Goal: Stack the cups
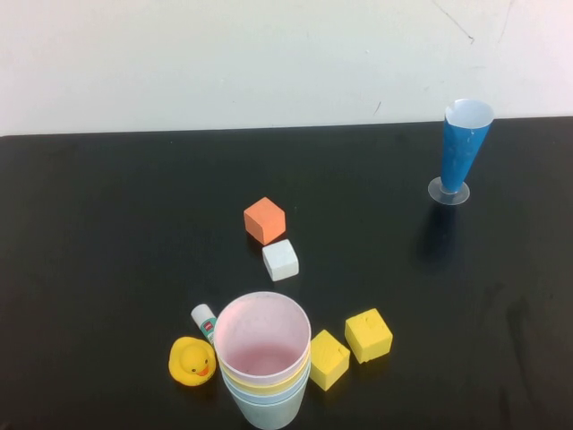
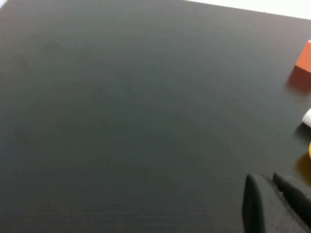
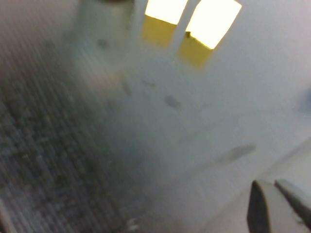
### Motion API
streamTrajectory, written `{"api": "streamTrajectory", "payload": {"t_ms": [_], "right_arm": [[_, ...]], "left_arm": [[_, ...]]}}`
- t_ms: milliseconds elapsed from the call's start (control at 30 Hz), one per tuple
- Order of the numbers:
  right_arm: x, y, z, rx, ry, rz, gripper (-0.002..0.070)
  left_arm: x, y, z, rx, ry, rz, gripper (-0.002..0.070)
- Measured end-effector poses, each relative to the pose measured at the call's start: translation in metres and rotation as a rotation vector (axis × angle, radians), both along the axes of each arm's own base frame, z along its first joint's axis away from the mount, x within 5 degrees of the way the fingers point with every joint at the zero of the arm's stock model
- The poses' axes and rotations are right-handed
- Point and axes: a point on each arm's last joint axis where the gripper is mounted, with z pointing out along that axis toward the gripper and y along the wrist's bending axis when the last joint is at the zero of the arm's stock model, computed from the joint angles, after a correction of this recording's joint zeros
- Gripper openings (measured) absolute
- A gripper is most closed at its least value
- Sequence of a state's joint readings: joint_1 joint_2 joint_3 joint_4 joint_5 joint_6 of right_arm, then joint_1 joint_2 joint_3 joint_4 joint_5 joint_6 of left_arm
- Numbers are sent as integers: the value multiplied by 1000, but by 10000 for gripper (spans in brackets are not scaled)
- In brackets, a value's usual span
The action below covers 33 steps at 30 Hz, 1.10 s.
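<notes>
cups (image 1: 262, 358) base cropped, right wrist view blurred

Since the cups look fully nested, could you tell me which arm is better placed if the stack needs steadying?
Probably the left: its pincer views the orange block and duck edge beside the cup stack. The right pincer faces the yellow blocks. Neither holds anything.

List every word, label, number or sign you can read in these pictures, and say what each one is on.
None can be read.
The small white tube behind the nested stack of plastic cups carries a red and green label, too small to read.
The left gripper and right gripper, both closed, show no markings.
</notes>
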<state>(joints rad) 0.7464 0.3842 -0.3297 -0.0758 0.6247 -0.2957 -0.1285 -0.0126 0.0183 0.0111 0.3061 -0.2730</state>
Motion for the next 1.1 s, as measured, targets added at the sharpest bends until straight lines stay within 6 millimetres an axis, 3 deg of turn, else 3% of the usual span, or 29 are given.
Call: {"api": "streamTrajectory", "payload": {"t_ms": [300,600,800,1100], "right_arm": [[15,-24,-8,98,-226,-355,-2],[1,-50,-56,102,-357,-686,-3],[-5,-55,-70,77,-335,-775,-3],[-6,-55,-70,73,-326,-781,-3]], "left_arm": [[0,0,0,0,0,0,1],[0,0,0,0,0,0,1],[0,0,0,0,0,0,1],[0,0,0,0,1,0,1]]}}
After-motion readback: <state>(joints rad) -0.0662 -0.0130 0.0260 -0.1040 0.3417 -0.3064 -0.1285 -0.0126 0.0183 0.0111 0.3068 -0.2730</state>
